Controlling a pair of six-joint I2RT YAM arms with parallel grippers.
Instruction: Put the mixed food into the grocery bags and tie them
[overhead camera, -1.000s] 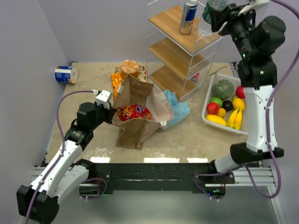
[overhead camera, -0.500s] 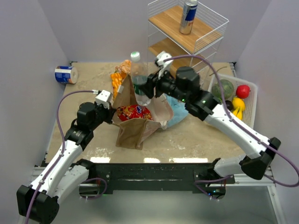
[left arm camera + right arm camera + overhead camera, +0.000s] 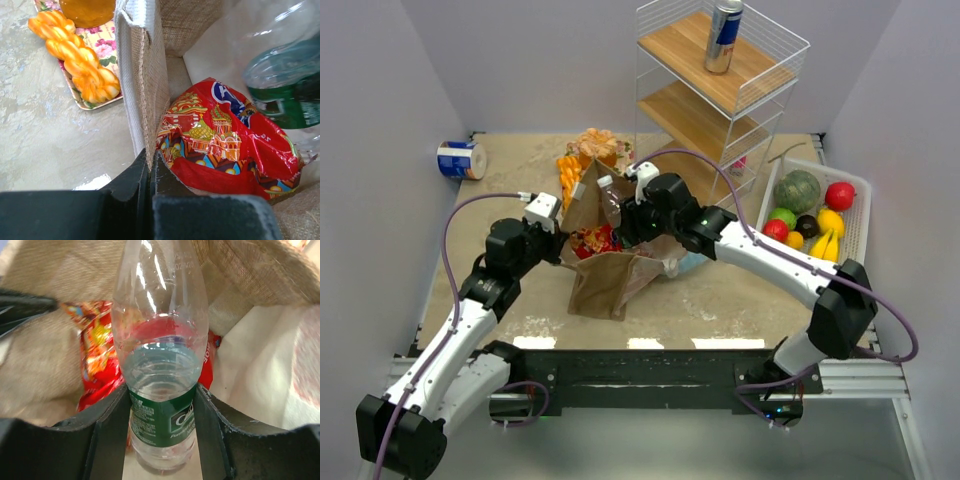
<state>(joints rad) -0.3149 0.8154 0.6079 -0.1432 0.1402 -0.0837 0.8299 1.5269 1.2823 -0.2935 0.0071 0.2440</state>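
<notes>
The brown bag (image 3: 610, 280) stands open mid-table with a red snack packet (image 3: 592, 240) inside. My left gripper (image 3: 560, 250) is shut on the bag's left rim (image 3: 145, 95); its jaws (image 3: 150, 160) pinch the fabric. My right gripper (image 3: 625, 222) is shut on the green-labelled bottle (image 3: 610, 198), tilted into the bag's mouth above the packet. The right wrist view shows the bottle (image 3: 160, 365) between the fingers (image 3: 162, 425), with the packet (image 3: 97, 355) behind it. The can (image 3: 723, 35) stands on the top shelf. The light-blue bag (image 3: 692, 262) is mostly hidden under my right arm.
A white wire shelf rack (image 3: 760, 95) stands at the back right. A white basket (image 3: 855, 215) of fruit and vegetables is at the right. Braided bread on a floral tray (image 3: 75, 65) lies behind the bag. A blue-and-white roll (image 3: 460, 160) sits at the back left.
My right arm swung from the shelf across to the brown bag with the bottle, then lowered it into the bag's mouth. The left arm has not moved.
</notes>
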